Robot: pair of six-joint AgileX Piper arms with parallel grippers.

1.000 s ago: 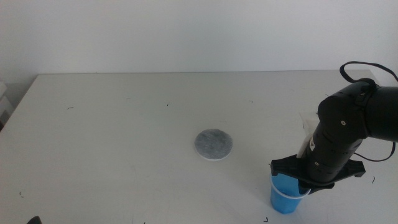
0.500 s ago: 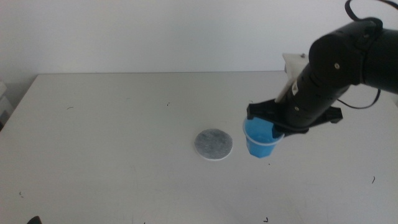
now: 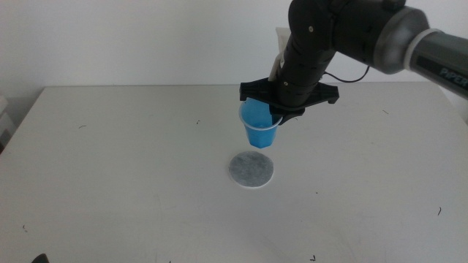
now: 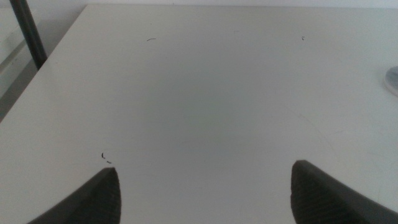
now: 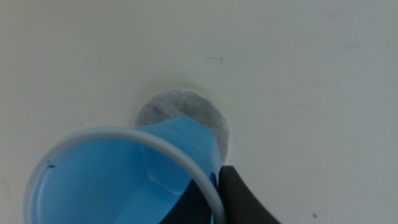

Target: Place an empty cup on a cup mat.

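Right hand (image 3: pixel 278 111): you have it clamped on the cup's rim, one jaw inside the wall and one outside, so the cup hangs upright below it.
Cup (image 3: pixel 259 126): carried in the air, clear of the desk, over the mat's far side. It shows blue inside with nothing in it in the right wrist view.
Mat (image 3: pixel 251 169): flat on the desk (image 3: pixel 131 161), bare, partly hidden by the cup base in the right wrist view.
Alignment: cup and mat look nearly in line, though the height of the cup makes the offset hard to judge; likely a little more travel toward you is needed.
Stage: carry nearly done, lowering not yet begun.
Left hand (image 4: pixel 205 190): you hold it low over bare desk, well apart from the work, jaws spread wide and empty.
Risk: a rim grip lets the cup swing; lower it slowly.
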